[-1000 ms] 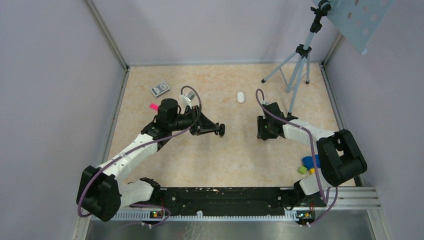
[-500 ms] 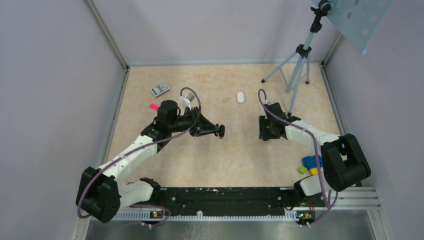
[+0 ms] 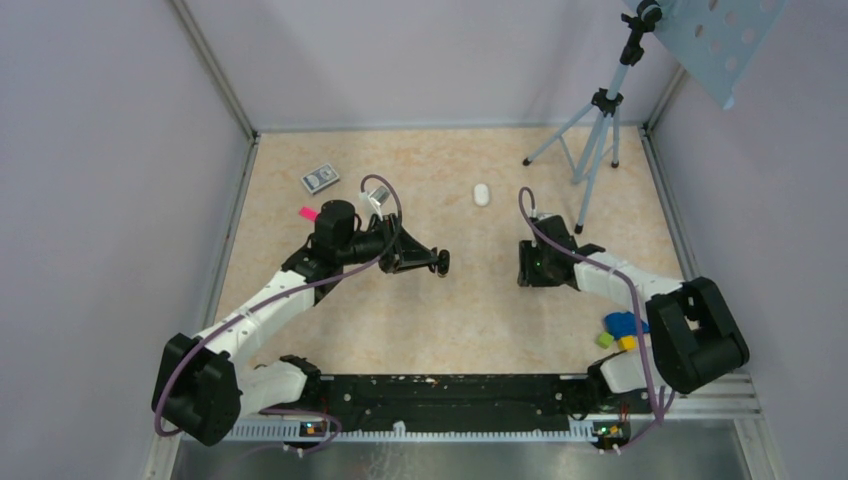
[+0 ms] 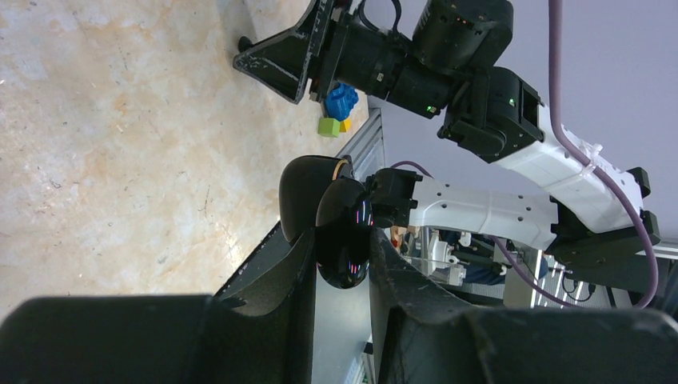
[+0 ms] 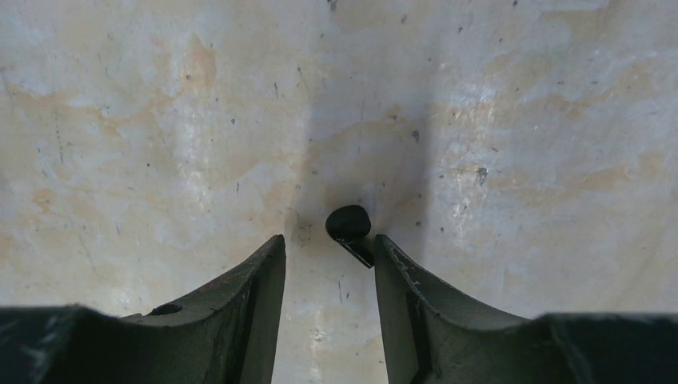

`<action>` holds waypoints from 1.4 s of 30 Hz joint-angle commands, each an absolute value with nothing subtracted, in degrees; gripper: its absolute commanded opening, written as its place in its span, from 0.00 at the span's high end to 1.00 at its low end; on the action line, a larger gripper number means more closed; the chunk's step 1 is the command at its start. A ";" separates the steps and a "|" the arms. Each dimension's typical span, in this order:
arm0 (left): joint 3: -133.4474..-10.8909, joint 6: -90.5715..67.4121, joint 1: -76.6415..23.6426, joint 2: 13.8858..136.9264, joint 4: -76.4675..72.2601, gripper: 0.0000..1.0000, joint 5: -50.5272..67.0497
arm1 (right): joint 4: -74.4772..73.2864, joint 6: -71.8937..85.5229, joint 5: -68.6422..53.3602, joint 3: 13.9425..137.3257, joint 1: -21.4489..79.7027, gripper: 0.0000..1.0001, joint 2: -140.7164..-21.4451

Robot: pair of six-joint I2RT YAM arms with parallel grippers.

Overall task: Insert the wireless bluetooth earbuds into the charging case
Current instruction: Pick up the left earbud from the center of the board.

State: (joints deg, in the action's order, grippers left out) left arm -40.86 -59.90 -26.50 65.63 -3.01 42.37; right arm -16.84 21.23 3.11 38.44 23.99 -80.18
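Observation:
A glossy black charging case (image 4: 342, 232) with its lid (image 4: 308, 188) hinged open sits pinched between the fingers of my left gripper (image 4: 340, 250), held above the table; from above, the left gripper (image 3: 428, 261) is left of the middle. One black earbud (image 5: 349, 226) lies on the table just beyond the tips of my right gripper (image 5: 328, 244), its stem close against the right-hand fingertip (image 5: 382, 250). The jaws stand apart with nothing clamped between them. From above, the right gripper (image 3: 531, 265) points down and hides the earbud.
A small white oval object (image 3: 482, 194) lies at the back centre. A card box (image 3: 320, 178) and a pink piece (image 3: 308, 213) are back left. A tripod (image 3: 592, 140) stands back right; coloured blocks (image 3: 620, 328) lie by the right arm.
The right arm's elbow has swung to the right and its gripper has shifted slightly over the earbud. The left arm and the case have not moved.

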 commanded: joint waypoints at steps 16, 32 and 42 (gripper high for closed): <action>-40.38 -59.59 -26.49 64.85 -6.24 1.00 42.95 | -23.18 21.83 10.25 41.59 26.02 0.56 -81.33; -40.74 -59.50 -26.49 65.95 -6.59 1.00 43.02 | -25.80 20.65 11.50 45.10 27.33 0.67 -85.67; -40.69 -59.16 -26.51 66.25 -6.33 1.00 43.07 | -26.06 20.78 8.97 46.10 27.68 0.87 -86.25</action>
